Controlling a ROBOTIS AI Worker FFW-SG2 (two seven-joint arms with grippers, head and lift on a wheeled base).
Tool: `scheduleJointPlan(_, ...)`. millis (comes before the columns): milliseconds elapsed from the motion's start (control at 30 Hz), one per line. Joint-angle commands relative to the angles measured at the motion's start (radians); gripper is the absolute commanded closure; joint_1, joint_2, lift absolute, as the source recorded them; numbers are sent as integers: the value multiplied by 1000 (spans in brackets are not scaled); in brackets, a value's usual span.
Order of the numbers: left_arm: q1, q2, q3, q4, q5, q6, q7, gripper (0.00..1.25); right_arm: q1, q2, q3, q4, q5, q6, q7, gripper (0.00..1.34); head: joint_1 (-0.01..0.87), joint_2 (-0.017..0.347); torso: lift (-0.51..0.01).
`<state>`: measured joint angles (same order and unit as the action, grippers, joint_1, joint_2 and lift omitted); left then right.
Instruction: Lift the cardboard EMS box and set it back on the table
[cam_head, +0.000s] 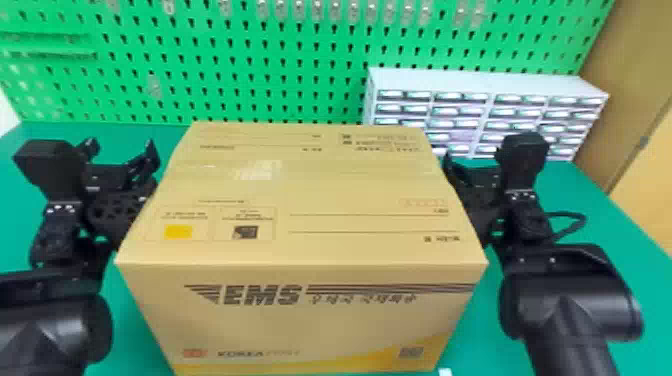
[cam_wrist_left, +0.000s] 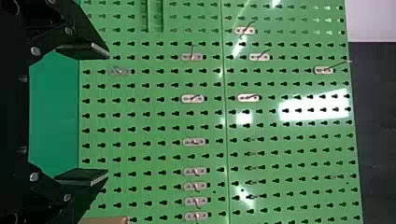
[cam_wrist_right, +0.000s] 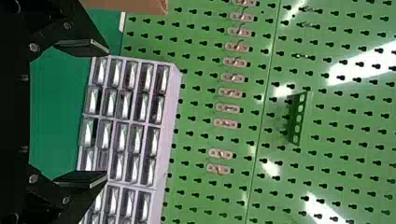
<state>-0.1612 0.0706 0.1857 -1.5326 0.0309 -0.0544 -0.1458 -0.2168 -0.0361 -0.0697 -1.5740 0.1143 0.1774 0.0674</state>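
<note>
Q. Item one, the pincers?
A. Two, both mine. Left gripper (cam_wrist_left: 107, 113): flat fingers spread, nothing between. Right gripper (cam_wrist_right: 107, 113): same condition, likewise vacant.

Q. Item two, the goods?
A. One EMS box (cam_head: 300, 200), cardboard, upright, lettered side towards me, between my two forearms. Whether its base meets the table (cam_head: 615, 225) I cannot tell, nor whether my wrists touch its sides; the box hides those places.

Q. Step in hand?
A. I judge it a two-sided carry: squeeze between the arms, fingers unused.

Q. Instructions for handling?
A. Press inward evenly, both arms at matching height, firm enough to stop slipping, gentle enough not to buckle cardboard. Raise or lower both sides together, lid level. On setting down, keep the squeeze until the whole base bears; then part the arms straight outward.

Q. Cautions?
A. Drawer unit (cam_head: 490, 85), one, beyond the far right corner: avoid drifting forward. Uneven pressure could twist the load.
</note>
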Motion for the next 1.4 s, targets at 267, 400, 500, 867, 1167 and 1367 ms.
scheduleJointPlan(267, 5, 0, 54, -1, 0, -16, -32, 364, 14, -18, -48, -14, -7, -3, 0, 341, 678, -14, -96)
scheduleJointPlan(400, 9, 0, 77, -3, 0, -24, -37, 364, 24, -25, -78, -20, -5, -3, 0, 341, 678, -14, -96)
scheduleJointPlan(500, 12, 0, 95, -6, -3, -28, -46, 364, 30, -38, -99, -23, -5, -6, 0, 341, 678, -14, -96)
scheduleJointPlan(867, 26, 0, 130, -27, -8, -28, -58, 364, 42, -62, -176, -43, 5, -6, 0, 341, 678, -14, -96)
scheduleJointPlan(1167, 28, 0, 132, -35, -8, -30, -60, 366, 57, -61, -219, -60, 18, -6, 0, 341, 678, -14, -96)
scheduleJointPlan(1367, 26, 0, 133, -37, -8, -35, -60, 364, 56, -59, -217, -61, 19, -7, 0, 341, 678, -14, -96)
